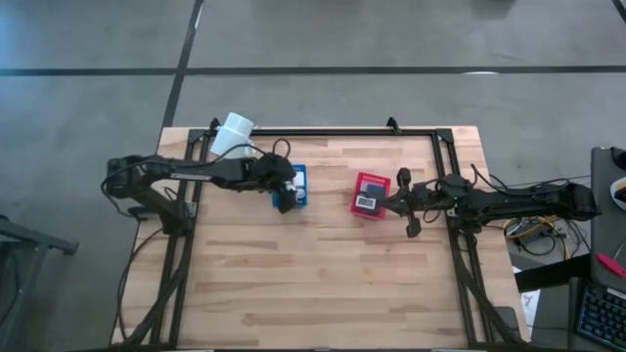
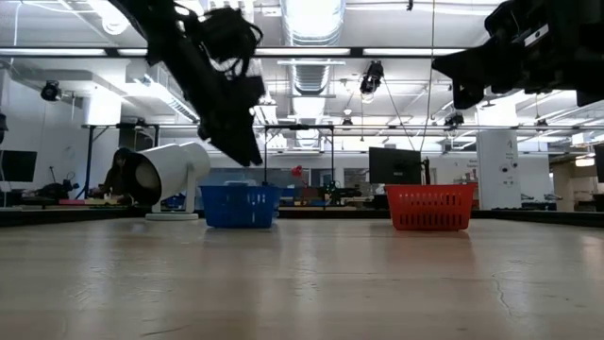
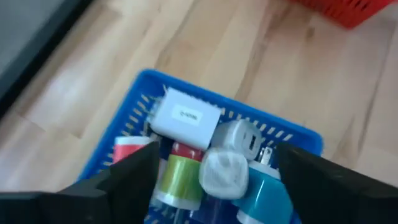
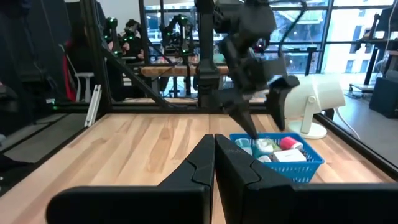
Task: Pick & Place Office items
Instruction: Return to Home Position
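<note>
The left hand [image 3: 217, 155] hovers over the blue basket [image 3: 127, 115], its fingers spread wide and holding nothing. The right hand [image 4: 214, 152], fingers pressed together on nothing, hangs beside the red basket [image 1: 383, 186]. The chargers [image 3: 186, 115] lie heaped in the blue basket. They look light, hard and smooth-sided, so they are probably best pinched across their flat faces.

The wooden table [image 1: 323, 284] carries a blue basket [image 1: 299, 182] directly beneath the left gripper [image 1: 285, 198]. A red basket [image 1: 368, 195] stands just ahead of the right gripper [image 1: 389, 203]. A white mug [image 1: 233, 134] sits near the table's edge, beside the left arm and behind its gripper.
</note>
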Controlling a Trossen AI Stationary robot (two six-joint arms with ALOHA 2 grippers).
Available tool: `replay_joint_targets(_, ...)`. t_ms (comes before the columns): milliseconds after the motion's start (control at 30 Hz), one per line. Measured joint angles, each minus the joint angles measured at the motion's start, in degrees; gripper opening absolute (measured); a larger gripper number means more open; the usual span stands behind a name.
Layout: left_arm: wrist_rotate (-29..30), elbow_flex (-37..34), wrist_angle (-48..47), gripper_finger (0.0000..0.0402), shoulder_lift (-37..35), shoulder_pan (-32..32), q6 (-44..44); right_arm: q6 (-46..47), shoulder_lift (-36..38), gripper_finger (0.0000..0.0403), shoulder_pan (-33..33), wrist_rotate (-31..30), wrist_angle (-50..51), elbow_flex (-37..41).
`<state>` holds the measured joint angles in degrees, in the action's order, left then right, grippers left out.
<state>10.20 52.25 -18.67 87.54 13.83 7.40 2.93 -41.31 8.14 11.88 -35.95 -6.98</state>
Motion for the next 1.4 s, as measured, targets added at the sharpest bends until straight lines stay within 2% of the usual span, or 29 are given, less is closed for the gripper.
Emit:
replay_joint_targets(67, 0.0, -0.2, -0.5, 0.0343, -2.7, -0.1, -1.1, 0.1, 0.0, 0.0008, 0.0, 0.0, -0.1, 0.0)
replay_joint_targets(133, 0.0, -1.2, 0.1, 0.0357, -6.1, -0.5, -2.5, 0.1, 0.0, 0.0008, 0.0, 0.0, -0.2, 0.0)
replay_joint_targets(233, -0.3, -4.2, 3.6, 0.0355, -13.5, -1.6, -6.0, 0.1, 0.1, 0.0008, 0.0, 0.0, -0.2, 0.0)
replay_joint_targets(367, -1.1, -11.5, 12.1, 0.0331, -26.3, -2.4, -10.6, 0.1, 0.4, 0.0008, 0.0, 0.1, -0.2, 0.0)
replay_joint_targets(533, -1.9, -26.5, 29.9, 0.0266, -42.0, -2.5, -10.8, 0.1, 0.4, 0.0008, 0.0, 0.1, -0.6, 0.0)
replay_joint_targets(700, -1.4, -38.6, 40.3, 0.0149, -52.1, -2.5, -9.2, 0.1, 0.3, 0.0008, 0.0, 0.1, -0.5, 0.0)
replay_joint_targets(833, -2.2, -43.0, 39.6, 0.0035, -58.3, -2.5, -11.7, 1.4, 1.1, 0.0008, 0.0, 0.1, -0.6, 0.0)
replay_joint_targets(867, -2.7, -43.6, 39.0, 0.0018, -59.6, -2.5, -11.8, 1.6, 1.4, 0.0008, 0.0, 0.1, -0.6, 0.0)
replay_joint_targets(1067, -8.7, -44.9, 31.1, 0.0004, -67.6, -2.5, -13.2, 1.9, 5.0, 0.0008, 0.0, 0.0, 1.1, 0.0)
replay_joint_targets(1233, -8.9, -44.1, 25.4, 0.0003, -73.5, -2.5, -13.4, 2.7, 11.0, 0.0008, 0.0, -4.1, 8.4, 0.5)
replay_joint_targets(1400, -8.3, -44.1, 22.1, 0.0002, -79.5, -2.5, -13.7, 2.7, 20.5, 0.0008, 0.0, -4.4, 15.4, 0.7)
